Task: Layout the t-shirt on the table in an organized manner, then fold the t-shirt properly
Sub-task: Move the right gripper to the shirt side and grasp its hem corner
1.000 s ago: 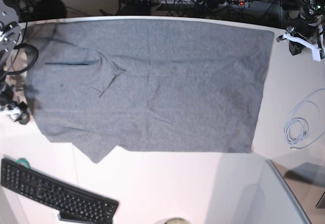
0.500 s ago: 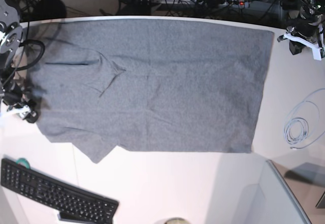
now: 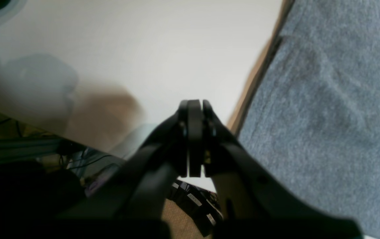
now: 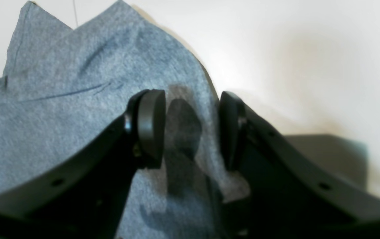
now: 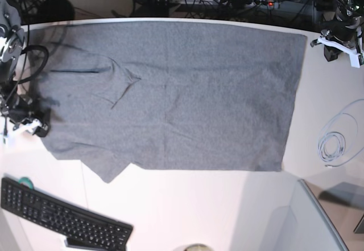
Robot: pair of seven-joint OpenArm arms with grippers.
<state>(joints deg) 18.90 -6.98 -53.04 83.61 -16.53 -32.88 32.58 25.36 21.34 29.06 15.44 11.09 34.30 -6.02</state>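
The grey t-shirt (image 5: 187, 91) lies spread across the white table (image 5: 187, 205), with a sleeve corner sticking out at the lower left. My right gripper (image 5: 35, 124) sits low at the shirt's left edge. In the right wrist view it (image 4: 190, 129) is open. Its pads (image 4: 150, 126) straddle a raised bit of the t-shirt's (image 4: 60, 116) edge without pinching it. My left gripper (image 5: 335, 43) hovers off the shirt's far right corner. The left wrist view shows it (image 3: 195, 139) shut on nothing, over bare table (image 3: 160, 49) beside the t-shirt (image 3: 336, 116).
A black keyboard (image 5: 62, 217) lies at the front left, with a green roll (image 5: 24, 181) next to it. A coiled white cable (image 5: 333, 145) rests on the right. A grey bin (image 5: 307, 222) stands at the front right. Cables and power strips run behind the table.
My right gripper has moved right and slightly down onto the shirt's left edge, and its jaws have narrowed around the cloth. The left arm has stayed still.
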